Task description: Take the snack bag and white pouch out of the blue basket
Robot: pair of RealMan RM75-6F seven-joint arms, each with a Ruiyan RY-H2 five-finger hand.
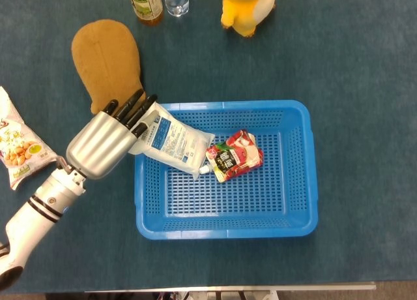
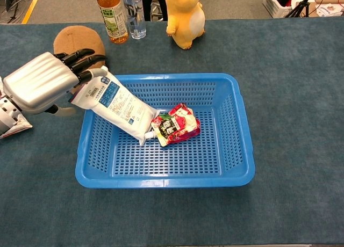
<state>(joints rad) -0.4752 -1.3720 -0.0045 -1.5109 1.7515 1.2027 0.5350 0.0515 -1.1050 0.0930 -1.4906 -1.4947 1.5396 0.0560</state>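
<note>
The left robot hand [image 1: 104,143] has a smooth, silver metal back and slim black fingers [image 2: 86,57]. Behind it, a ribbed metallic wrist joins a white forearm [image 1: 29,225] ringed with black bands.

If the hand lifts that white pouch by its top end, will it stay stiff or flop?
The white pouch looks plump and rounded, so probably liquid-filled and floppy; lifted by its top, it would likely sag. Its glossy film may slip between the left hand's fingers. It leans on the blue basket's rim.

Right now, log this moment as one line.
left hand: at white pouch top, grip unclear | red snack bag: in blue basket | right hand: unseen
</note>
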